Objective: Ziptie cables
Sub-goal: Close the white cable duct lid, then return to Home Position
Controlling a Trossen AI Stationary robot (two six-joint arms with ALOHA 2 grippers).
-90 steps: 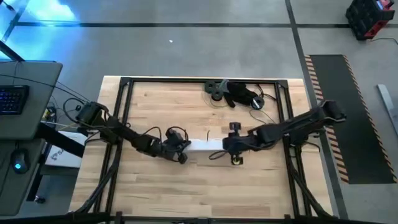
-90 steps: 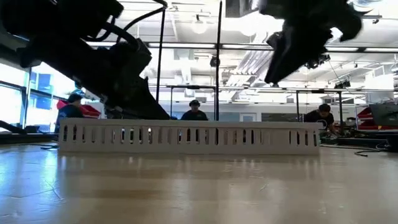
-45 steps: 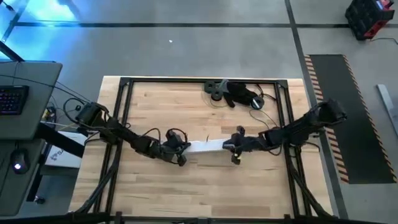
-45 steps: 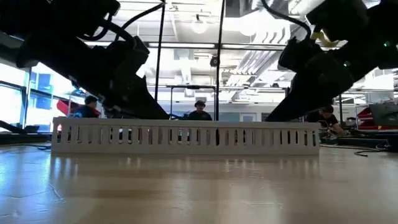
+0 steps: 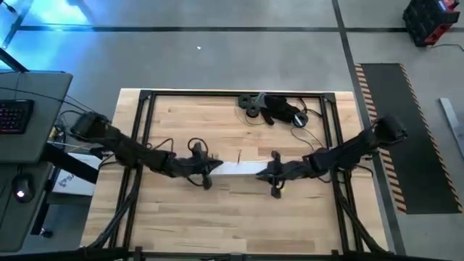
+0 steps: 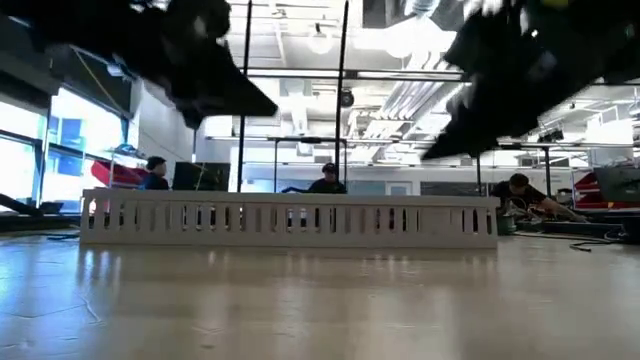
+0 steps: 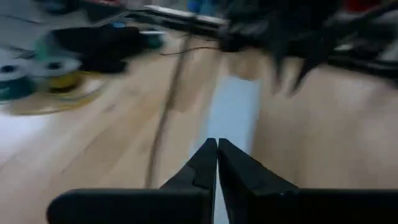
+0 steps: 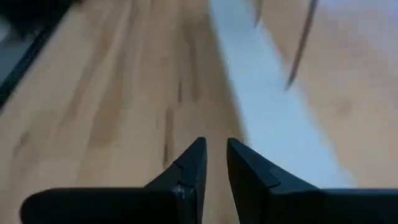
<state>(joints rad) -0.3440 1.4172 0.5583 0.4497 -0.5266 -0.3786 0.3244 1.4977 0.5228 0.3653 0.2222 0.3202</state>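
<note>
A long white slotted strip (image 6: pixel 290 215) lies flat on the wooden table, between my two grippers (image 5: pixel 239 169). Thin dark cables (image 7: pixel 165 118) run beside the strip and past its far side (image 8: pixel 300 53). My left gripper (image 7: pixel 217 148) is shut, hangs above the strip's left end (image 6: pixel 240 100) and points along it. My right gripper (image 8: pixel 215 146) stands above the strip's right end (image 6: pixel 450 140). A narrow gap shows between its fingertips, with only bare wood in it.
A bulky black gadget with a thin cord (image 5: pixel 279 109) lies at the table's far edge. Rolls of tape (image 7: pixel 56 68) sit to the left of it. A black metal frame (image 5: pixel 145 130) borders the table. People sit in the room behind (image 6: pixel 325 180).
The left gripper has risen from the level of the strip's left end to well above it. The right gripper first dipped toward the strip's right end, then rose. The strip has slid a little toward the table's left edge.
</note>
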